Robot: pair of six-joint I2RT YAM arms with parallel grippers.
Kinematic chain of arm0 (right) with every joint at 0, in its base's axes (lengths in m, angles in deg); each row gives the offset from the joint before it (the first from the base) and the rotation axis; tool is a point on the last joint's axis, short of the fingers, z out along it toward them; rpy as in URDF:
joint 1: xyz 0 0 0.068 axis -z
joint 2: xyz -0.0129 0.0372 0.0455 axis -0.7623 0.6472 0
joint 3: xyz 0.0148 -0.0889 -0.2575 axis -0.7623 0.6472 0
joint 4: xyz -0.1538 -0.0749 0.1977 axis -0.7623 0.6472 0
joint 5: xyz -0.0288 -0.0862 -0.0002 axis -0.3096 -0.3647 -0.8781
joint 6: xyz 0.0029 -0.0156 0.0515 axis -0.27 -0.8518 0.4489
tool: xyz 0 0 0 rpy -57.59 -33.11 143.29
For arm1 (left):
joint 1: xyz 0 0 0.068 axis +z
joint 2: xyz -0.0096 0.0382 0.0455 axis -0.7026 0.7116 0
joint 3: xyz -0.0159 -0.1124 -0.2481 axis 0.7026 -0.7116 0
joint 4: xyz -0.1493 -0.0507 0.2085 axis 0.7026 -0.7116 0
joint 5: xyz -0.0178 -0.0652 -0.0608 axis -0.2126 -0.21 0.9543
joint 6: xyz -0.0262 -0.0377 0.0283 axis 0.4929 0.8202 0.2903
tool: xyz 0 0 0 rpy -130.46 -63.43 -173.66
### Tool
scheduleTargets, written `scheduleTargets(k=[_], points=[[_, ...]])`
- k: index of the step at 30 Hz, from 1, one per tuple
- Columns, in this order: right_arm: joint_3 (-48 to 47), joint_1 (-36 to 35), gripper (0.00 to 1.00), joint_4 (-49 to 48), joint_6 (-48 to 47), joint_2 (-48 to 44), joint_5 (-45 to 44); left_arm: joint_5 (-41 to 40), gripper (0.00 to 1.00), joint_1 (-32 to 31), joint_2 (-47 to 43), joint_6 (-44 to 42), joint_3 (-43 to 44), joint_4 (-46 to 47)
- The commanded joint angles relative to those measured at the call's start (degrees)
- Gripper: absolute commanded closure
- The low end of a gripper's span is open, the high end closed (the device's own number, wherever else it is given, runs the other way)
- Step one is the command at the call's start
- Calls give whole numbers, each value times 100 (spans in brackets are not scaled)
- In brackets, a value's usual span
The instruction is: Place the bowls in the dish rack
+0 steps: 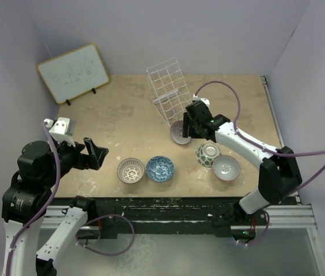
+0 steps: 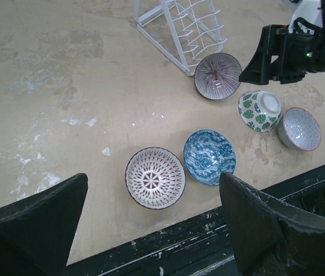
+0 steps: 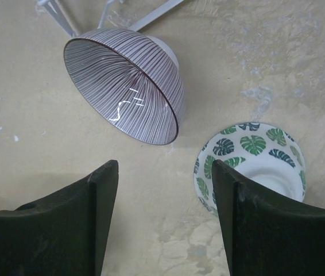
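**Right arm.** The right gripper (image 3: 163, 169) has its black fingers (image 3: 93, 218) parted, with only bare tabletop (image 3: 36, 115) between them; nothing is grasped.

**Relation noted.** Directly ahead of the fingers, slightly left of the gap, lies the mauve-pink striped ceramic bowl (image 3: 134, 92). It is tipped on its side, with the mouth turned toward the wrist camera and its lower rim nearest the fingertips. Its foot points toward the white wire dish rack (image 1: 165, 92), just beside the rack's base. Contact between them cannot be confirmed.

**Adjacent item.** The green-and-white leaf-patterned bowl (image 3: 254, 167) sits inverted close by the right-hand finger.

**Left arm.** The left gripper (image 1: 96, 154) is spread wide and empty, well apart from the rack. Nearest it are the brown-and-white radial bowl (image 1: 131, 170) and the blue bowl (image 1: 160, 168). The pale pinkish-white bowl (image 1: 226, 168) stands upright at the far right.

**Assessment.** The right arm is the nearer one. A pinch across the tilted rim wall appears to be called for.
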Motion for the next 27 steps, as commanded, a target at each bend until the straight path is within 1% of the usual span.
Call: scheduleTargets(k=[1, 3, 4, 8, 9, 11, 14, 16, 19, 23, 27], points=[[-108, 51, 34, -451, -180, 371, -122, -26, 1, -34, -49, 18, 27, 75], [-134, 140, 42, -605, -229, 554, -31, -64, 1, -34, -63, -1, 42, 29], [-146, 187, 44, -689, -248, 640, 22, -84, 1, -33, -72, -7, 41, 15], [-161, 320, 65, -938, -343, 928, 56, -120, 1, -33, -90, -12, 31, -49], [-165, 344, 66, -989, -361, 987, 63, -119, 1, -34, -97, -20, 25, -60], [-154, 389, 72, -1094, -400, 1104, 98, -139, 1, -34, -109, -26, 10, -74], [-57, 467, 78, -1323, -435, 1222, 164, -175, 1, -28, -126, -50, 3, -110], [13, 499, 87, -1501, -439, 1285, 292, -189, 1, -34, -135, -50, -21, -111], [19, 511, 100, -1514, -394, 1376, 677, -197, 1, -34, -128, -55, -37, -111], [123, 511, 100, -1452, -356, 1174, 1299, -236, 1, -34, -118, -96, -11, -120], [53, 511, 100, -1036, -390, 918, 1764, -255, 1, -34, -127, -99, -39, -109]])
